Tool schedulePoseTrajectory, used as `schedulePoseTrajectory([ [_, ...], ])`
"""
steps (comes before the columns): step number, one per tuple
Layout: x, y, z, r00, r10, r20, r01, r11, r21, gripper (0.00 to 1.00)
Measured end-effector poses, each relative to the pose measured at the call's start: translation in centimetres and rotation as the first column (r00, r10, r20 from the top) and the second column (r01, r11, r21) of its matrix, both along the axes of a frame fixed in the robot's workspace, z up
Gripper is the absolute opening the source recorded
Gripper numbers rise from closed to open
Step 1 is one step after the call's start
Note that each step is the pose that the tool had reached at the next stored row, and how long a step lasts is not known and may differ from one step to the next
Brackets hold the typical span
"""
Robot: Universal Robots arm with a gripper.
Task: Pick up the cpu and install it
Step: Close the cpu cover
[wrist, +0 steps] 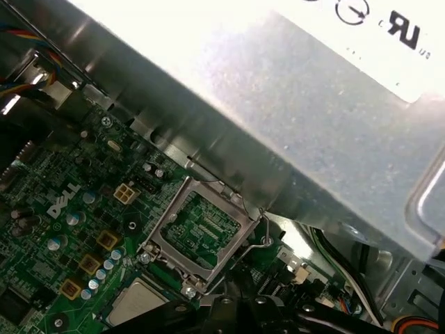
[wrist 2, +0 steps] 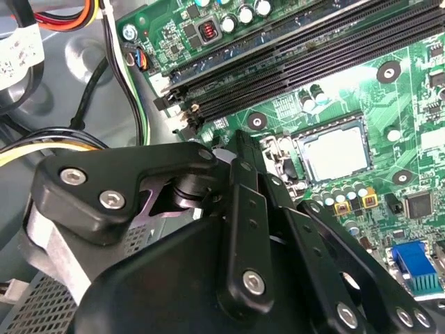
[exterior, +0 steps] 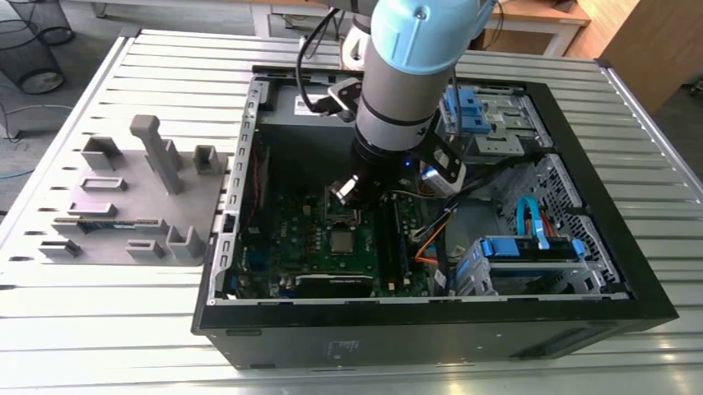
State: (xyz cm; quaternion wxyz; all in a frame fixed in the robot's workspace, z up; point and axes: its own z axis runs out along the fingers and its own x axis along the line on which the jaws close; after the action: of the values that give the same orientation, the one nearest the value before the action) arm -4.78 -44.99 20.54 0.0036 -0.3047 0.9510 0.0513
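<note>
The cpu [exterior: 344, 240], a small silver square, lies flat in its socket on the green motherboard [exterior: 296, 247] inside the open computer case. It shows bright in the second wrist view [wrist 2: 338, 153] and at the picture's edge in the first wrist view [wrist: 135, 304]. The silver hinged socket frame [wrist: 201, 233] stands swung up beside the cpu, with the board visible through it. My gripper [exterior: 349, 191] hangs just above the frame's far side, close over the board. Its black linkage [wrist 2: 240, 209] fills the near part of the second wrist view. Nothing shows held in it.
Long black memory slots [wrist 2: 313, 59] run beside the socket. The grey power supply box [wrist: 292, 104] overhangs close behind the frame. Cables [exterior: 434, 239] and blue drive bays [exterior: 528, 255] sit at the exterior view's right. A grey fixture tray [exterior: 132, 197] lies left of the case.
</note>
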Motion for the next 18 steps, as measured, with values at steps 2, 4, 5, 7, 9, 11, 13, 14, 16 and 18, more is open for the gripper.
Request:
schedulePoseTrajectory([
  [2, 0.03, 0.0, -0.18, 1.0, 0.0, 0.0001, 0.0, 1.0, 0.0001, 0.11],
  [4, 0.04, 0.02, -0.41, 1.0, 0.0, 0.0, 0.0, 1.0, 0.0001, 0.11],
  [5, 0.04, 0.06, -0.52, 1.0, 0.0, 0.0001, 0.0, 1.0, 0.0, 0.11],
  [7, 0.04, 0.14, -0.68, 1.0, 0.001, 0.0001, -0.001, 1.0, 0.0, 0.11],
  [9, 0.04, 0.22, -0.77, 1.0, 0.004, 0.0, -0.004, 1.0, -0.0003, 0.11],
  [11, -0.02, 0.28, -0.83, 1.0, 0.008, 0.0001, -0.008, 1.0, -0.0002, 0.11],
  [13, -0.15, 0.3, -0.83, 0.9999, 0.014, 0.0001, -0.014, 0.9999, -0.0003, 0.11],
  [14, -0.22, 0.3, -0.83, 0.9999, 0.017, 0.0, -0.017, 0.9999, -0.0003, 0.11],
  [16, -0.33, 0.31, -0.84, 0.9997, 0.023, 0.0002, -0.023, 0.9997, 0.0, 0.11],
  [18, -0.38, 0.31, -0.85, 0.9996, 0.027, 0.0003, -0.027, 0.9996, 0.0001, 0.11],
])
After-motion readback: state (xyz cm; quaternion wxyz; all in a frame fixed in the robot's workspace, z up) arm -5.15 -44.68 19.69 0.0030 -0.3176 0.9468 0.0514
